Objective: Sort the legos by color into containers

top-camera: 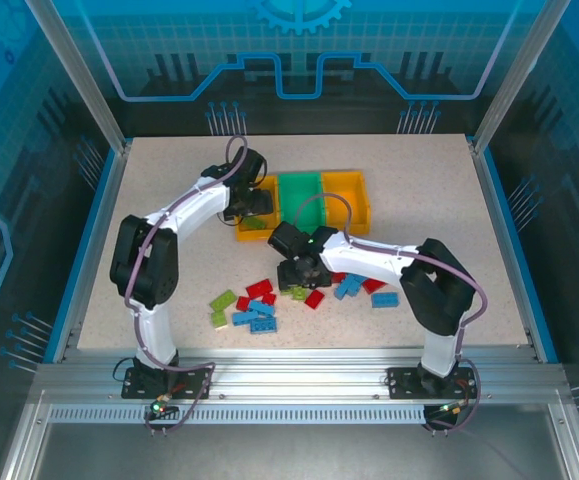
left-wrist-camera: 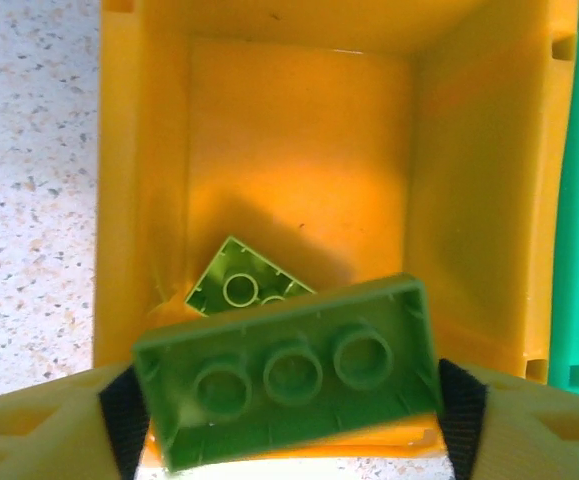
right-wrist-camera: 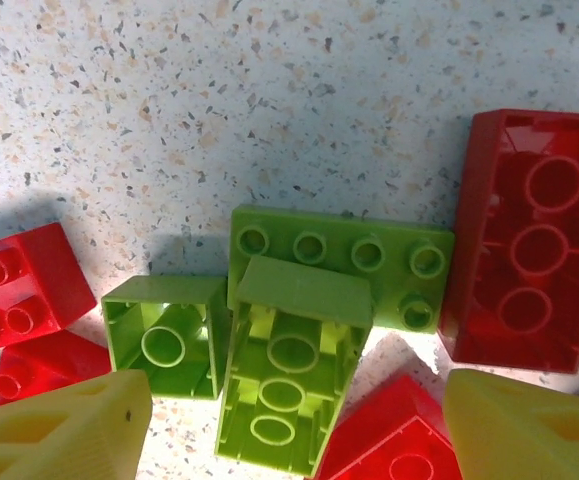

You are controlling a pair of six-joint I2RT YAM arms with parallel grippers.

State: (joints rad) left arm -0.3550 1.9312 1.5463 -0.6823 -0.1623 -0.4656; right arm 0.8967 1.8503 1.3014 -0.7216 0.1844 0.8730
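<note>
**Ben:** Where is the brick?

**Me:** My left tool (left-wrist-camera: 289,425) hangs over the left orange-yellow plastic bin (left-wrist-camera: 299,140). A lime green studded plastic brick (left-wrist-camera: 289,370) sits tilted between its pads, hollow side to the camera. I cannot tell if the pads pinch it or are letting go. A second lime green brick (left-wrist-camera: 234,287) lies on the bin's floor.

**Ben:** How do you drop it well?

**Me:** I'd hold it over the middle of the bin, away from the walls. Then I'd spread the pads wide and lift straight up.

**Ben:** And the other arm?

**Me:** My right tool (right-wrist-camera: 294,440) is spread, low over the speckled pale surface (right-wrist-camera: 269,100). It has one finger on each side of an upturned lime green brick (right-wrist-camera: 289,390). A small square lime green brick (right-wrist-camera: 164,335) sits right beside it. So I'd close slowly and take one only.

**Ben:** And the room?

**Me:** Blue see-through walls (top-camera: 299,60) and silver metal posts (top-camera: 74,70) stand all around.
</note>
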